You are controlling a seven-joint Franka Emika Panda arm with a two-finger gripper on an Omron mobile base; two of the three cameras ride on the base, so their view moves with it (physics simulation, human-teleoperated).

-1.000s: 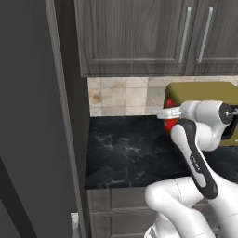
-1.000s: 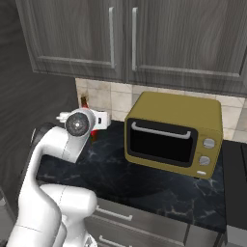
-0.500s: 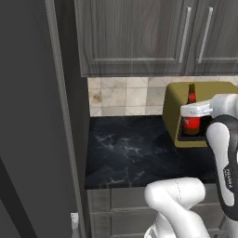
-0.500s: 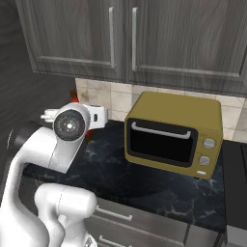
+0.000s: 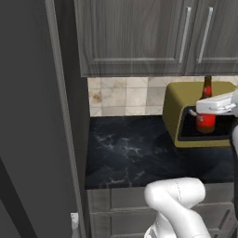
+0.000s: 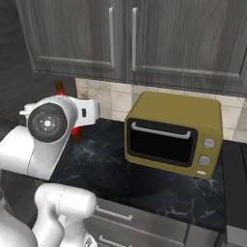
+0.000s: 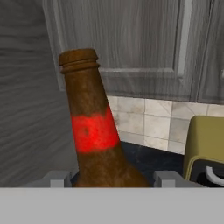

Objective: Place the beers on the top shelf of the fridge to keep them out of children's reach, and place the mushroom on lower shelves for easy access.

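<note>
Brown beer bottle (image 7: 98, 144) in end effector (image 7: 109, 178), plain red label, no lettering

A black marbled countertop (image 6: 111, 166) runs beneath dark wood cabinets, carrying an olive-yellow toaster oven (image 6: 174, 133) with a dark glass door, set close to the tiled back wall.

Evenly, softly lit throughout, rendered flat with no glare. Dim along the dark fridge (image 5: 32, 116) side and under the cabinets (image 6: 144, 38). Faint shading on the black countertop (image 5: 125, 148) beneath the toaster oven (image 6: 173, 135). Slightly soft and blurry on the close bottle (image 7: 94, 127).
</note>
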